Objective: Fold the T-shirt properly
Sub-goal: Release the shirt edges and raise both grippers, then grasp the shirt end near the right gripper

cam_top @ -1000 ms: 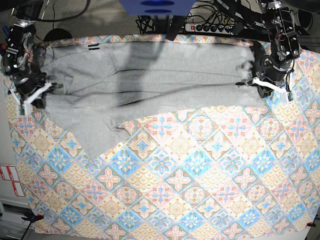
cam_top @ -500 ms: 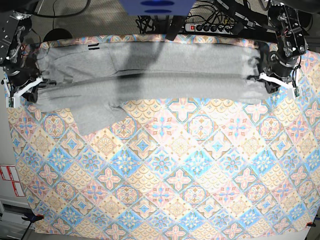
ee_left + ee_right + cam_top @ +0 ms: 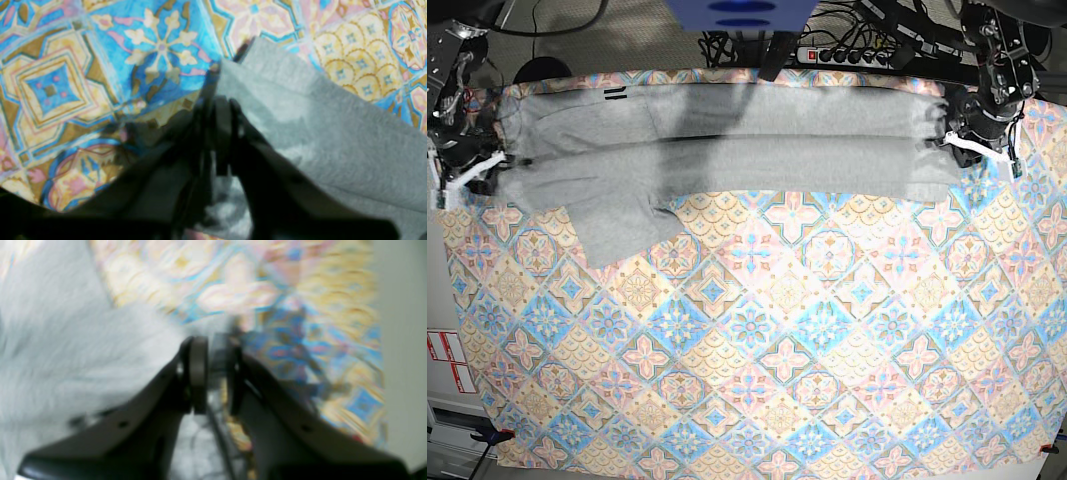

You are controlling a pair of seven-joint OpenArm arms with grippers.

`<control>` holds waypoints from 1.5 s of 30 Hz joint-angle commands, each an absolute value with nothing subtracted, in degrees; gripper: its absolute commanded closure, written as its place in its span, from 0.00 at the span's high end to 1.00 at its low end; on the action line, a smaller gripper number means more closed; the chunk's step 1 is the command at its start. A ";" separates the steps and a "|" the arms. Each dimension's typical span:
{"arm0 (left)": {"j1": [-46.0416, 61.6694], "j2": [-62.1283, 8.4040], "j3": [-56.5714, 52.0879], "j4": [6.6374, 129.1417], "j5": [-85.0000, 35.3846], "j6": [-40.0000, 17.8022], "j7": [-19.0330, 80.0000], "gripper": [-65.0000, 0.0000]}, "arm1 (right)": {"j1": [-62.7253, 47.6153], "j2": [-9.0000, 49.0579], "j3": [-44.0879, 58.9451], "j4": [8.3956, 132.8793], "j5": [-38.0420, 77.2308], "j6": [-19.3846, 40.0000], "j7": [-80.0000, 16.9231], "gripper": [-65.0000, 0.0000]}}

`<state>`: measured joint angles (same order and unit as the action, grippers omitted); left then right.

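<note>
T-shirt [image 3: 727, 160] lies folded lengthwise; right gripper [image 3: 213, 373] slightly parted, cloth between; left gripper [image 3: 217, 113] unclear; 1 sleeve at 7 o'clock could spoil things.

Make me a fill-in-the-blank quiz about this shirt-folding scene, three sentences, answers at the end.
1. The grey T-shirt lies in a long band along the ______ edge of the table in the base view.
2. The cloth under it, the tablecloth, has a colourful ______ pattern.
3. One sleeve sticks out from the band toward the ______ edge of the table.

Missing words: far; tile; near
</note>
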<state>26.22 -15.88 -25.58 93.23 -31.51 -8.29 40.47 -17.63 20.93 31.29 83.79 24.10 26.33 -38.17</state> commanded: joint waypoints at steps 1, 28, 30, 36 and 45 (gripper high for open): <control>26.59 -16.57 -25.89 94.29 -31.52 -8.31 39.34 0.21 | -17.54 20.88 33.19 85.32 24.40 26.15 -37.23 0.16; 26.68 -16.48 -29.23 94.29 -49.71 -7.96 39.43 0.44 | 2.24 18.42 6.11 78.90 11.03 26.15 -37.85 0.35; 26.68 -16.48 -29.14 94.29 -50.59 -7.96 39.43 0.44 | 4.26 18.42 4.88 74.95 11.03 26.15 -37.85 0.35; 26.68 -16.48 -28.88 94.29 -51.12 -7.96 39.43 0.44 | 8.84 18.42 1.98 68.00 11.03 26.15 -37.67 0.35; 26.68 -16.48 -28.88 94.29 -51.12 -7.96 39.43 0.44 | 14.29 18.33 1.63 58.68 11.03 26.15 -37.23 0.35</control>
